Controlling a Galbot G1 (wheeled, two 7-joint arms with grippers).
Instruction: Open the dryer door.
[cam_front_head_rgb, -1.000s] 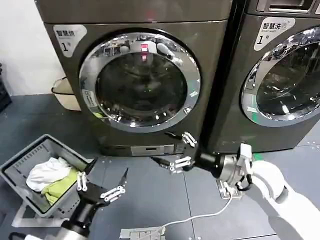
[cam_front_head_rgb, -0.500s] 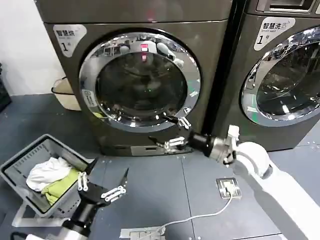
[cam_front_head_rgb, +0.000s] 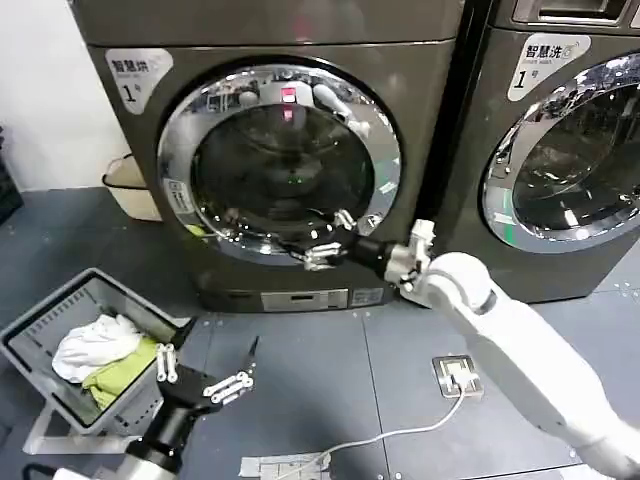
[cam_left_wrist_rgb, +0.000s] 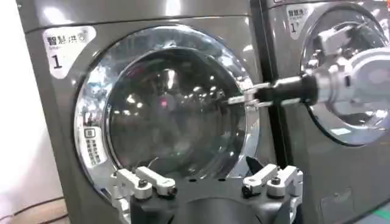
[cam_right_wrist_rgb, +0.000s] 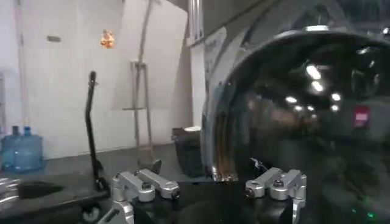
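Right gripper (cam_front_head_rgb: 325, 240) now up off floor level and in at lower chrome ring of dryer door (cam_front_head_rgb: 280, 165), fingers spread, ring just ahead of tips. Door shut, flush on machine front. No grip yet; handle edge next. Left gripper (cam_front_head_rgb: 205, 375) parked low near laundry basket (cam_front_head_rgb: 40, 335), fingers spread.

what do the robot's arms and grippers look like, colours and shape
The right arm is a smooth white shell narrowing to a silver and black wrist. The right gripper has two thin dark fingers with silvery metal links. The left gripper matches: black base and black-tipped fingers on silvery metal links.
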